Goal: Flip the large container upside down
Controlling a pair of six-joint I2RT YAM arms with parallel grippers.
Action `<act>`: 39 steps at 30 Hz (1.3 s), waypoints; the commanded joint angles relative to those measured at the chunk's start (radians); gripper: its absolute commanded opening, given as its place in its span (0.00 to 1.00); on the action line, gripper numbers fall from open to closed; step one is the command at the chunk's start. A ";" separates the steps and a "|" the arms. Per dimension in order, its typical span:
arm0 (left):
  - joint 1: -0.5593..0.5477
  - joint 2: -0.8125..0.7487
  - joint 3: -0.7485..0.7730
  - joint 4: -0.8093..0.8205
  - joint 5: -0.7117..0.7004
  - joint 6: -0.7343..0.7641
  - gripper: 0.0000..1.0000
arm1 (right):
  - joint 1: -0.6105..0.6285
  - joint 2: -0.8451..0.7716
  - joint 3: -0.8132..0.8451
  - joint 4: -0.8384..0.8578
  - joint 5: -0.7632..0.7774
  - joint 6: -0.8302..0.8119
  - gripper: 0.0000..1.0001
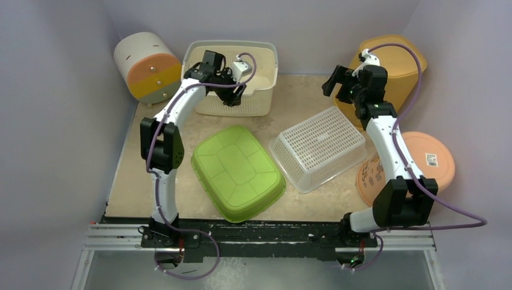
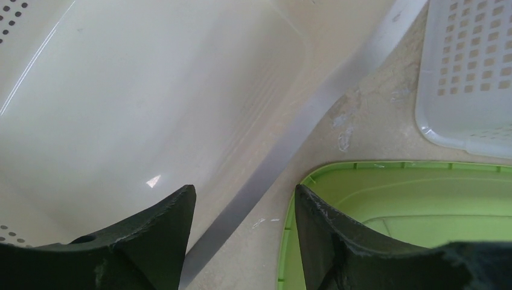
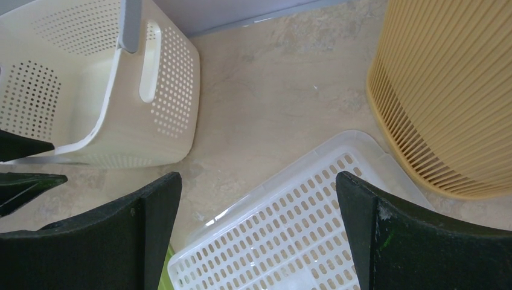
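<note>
- While standing upright, mouth up, the large cream container (image 1: 261,99) sits at the back of the table (image 1: 302,96), left of centre.
- Green tub (image 1: 238,172), bottom up, lies just in front of it.
- Left gripper (image 2: 244,193) straddles the container's near rim, jaws apart, not clamped.
- Right gripper (image 3: 258,181) hangs over the white basket (image 1: 317,148), jaws wide, empty.

Arms (image 1: 184,106): white links, black joints
Cables (image 1: 419,69): purple, running along each arm
Fingers (image 2: 151,235): black, wedge-shaped
Bases (image 1: 160,234): black, on silver rail (image 1: 272,243)
</note>
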 commanded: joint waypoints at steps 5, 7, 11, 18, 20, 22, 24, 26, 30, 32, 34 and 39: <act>0.017 0.070 0.057 0.030 -0.061 0.055 0.56 | 0.001 0.028 0.019 0.046 -0.032 0.006 1.00; 0.016 0.096 0.069 0.018 -0.064 0.054 0.51 | 0.001 0.038 0.020 0.046 -0.032 0.006 1.00; 0.016 0.121 0.061 0.018 -0.063 0.016 0.27 | 0.001 0.055 0.026 0.049 -0.027 0.006 1.00; 0.016 0.116 0.015 0.087 -0.019 -0.103 0.01 | 0.001 0.085 0.048 0.045 -0.028 0.006 1.00; 0.016 0.121 0.013 0.092 -0.011 -0.126 0.00 | 0.001 0.088 0.050 0.045 -0.028 0.006 1.00; 0.015 0.126 0.014 0.092 0.002 -0.143 0.00 | 0.001 0.090 0.052 0.044 -0.028 0.006 1.00; 0.014 0.131 0.014 0.095 0.003 -0.160 0.00 | 0.000 0.086 0.049 0.041 -0.026 0.006 1.00; 0.014 0.142 0.014 0.084 -0.002 -0.164 0.00 | 0.001 0.082 0.042 0.042 -0.025 0.007 1.00; 0.013 0.161 0.013 0.060 -0.034 -0.173 0.08 | 0.000 0.072 0.028 0.042 -0.025 0.009 1.00; 0.011 0.168 0.011 0.052 -0.053 -0.177 0.13 | 0.001 0.067 0.025 0.043 -0.025 0.009 1.00; 0.012 0.176 0.011 0.042 -0.067 -0.176 0.15 | 0.001 0.065 0.023 0.042 -0.025 0.006 1.00; 0.011 0.188 0.017 0.019 -0.093 -0.178 0.06 | 0.001 0.068 0.026 0.042 -0.025 0.001 1.00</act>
